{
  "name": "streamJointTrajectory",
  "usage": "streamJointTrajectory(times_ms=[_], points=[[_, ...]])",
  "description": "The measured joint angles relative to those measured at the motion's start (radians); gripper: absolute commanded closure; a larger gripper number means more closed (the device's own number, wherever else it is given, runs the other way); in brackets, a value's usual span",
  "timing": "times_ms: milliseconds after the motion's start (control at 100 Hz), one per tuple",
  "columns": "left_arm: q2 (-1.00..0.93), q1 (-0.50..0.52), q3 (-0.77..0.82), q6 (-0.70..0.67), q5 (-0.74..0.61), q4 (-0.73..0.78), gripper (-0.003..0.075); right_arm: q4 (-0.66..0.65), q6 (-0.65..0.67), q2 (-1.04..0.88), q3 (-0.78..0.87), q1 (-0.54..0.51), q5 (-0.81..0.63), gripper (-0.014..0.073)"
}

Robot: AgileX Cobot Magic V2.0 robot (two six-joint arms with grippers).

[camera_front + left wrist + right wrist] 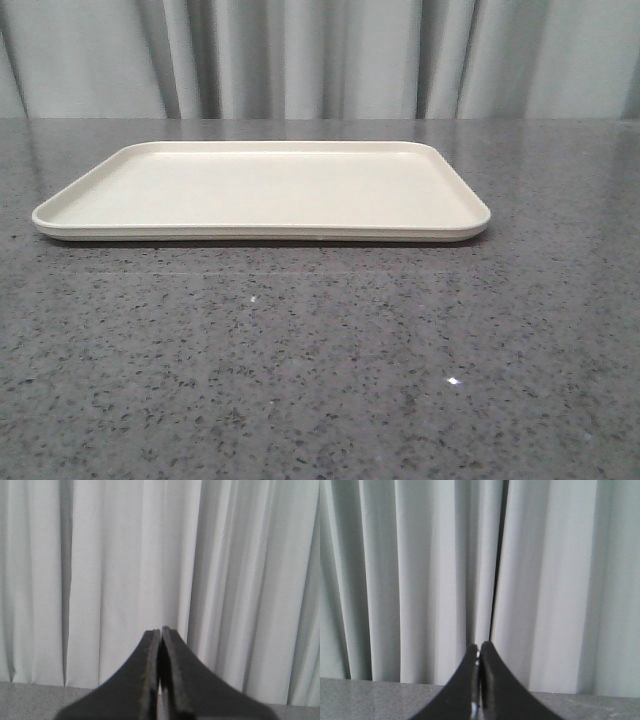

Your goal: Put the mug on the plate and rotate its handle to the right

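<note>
Oddly, the mug shows in none of the three views, so where it stands cannot be told. The plate [260, 190] lies flat on the grey speckled worktop [320, 380], towards its far edge and roughly midway between its left and right sides, with nothing on it. A pale curtain [320, 55] hangs behind the far edge.

Neither arm appears in the front view. Each wrist view looks level at the curtain with a strip of worktop below. The left gripper [161, 629] has its two dark fingers pressed together with nothing between them, and the right gripper [480, 644] is likewise closed on nothing, tips meeting.

As a judgement from the task alone, the work has not begun: the mug must first be found. A mug is likely rigid, moderately heavy for its size, and breakable if dropped or knocked against the hard worktop, and if glazed it may slip in the fingers. The handle is probably the surest place to pinch, since it also gives leverage for turning it to the right once set down; a grip across the rim wall would be the alternative. The plate has a low rim and a broad flat floor, so setting down near its middle leaves room for the turn.
</note>
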Motion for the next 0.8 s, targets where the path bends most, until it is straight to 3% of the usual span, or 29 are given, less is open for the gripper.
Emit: streamJointTrajectory(times_ms=[380, 800], points=[[0.330, 0.000, -0.322, 0.000, 0.314, 0.000, 0.0740, -0.002, -0.026, 0.015, -0.012, 0.000, 0.004, 0.0654], [0.447, 0.000, -0.468, 0.004, 0.405, 0.000, 0.0738, -0.002, -0.026, 0.015, -0.014, 0.000, 0.004, 0.0654]])
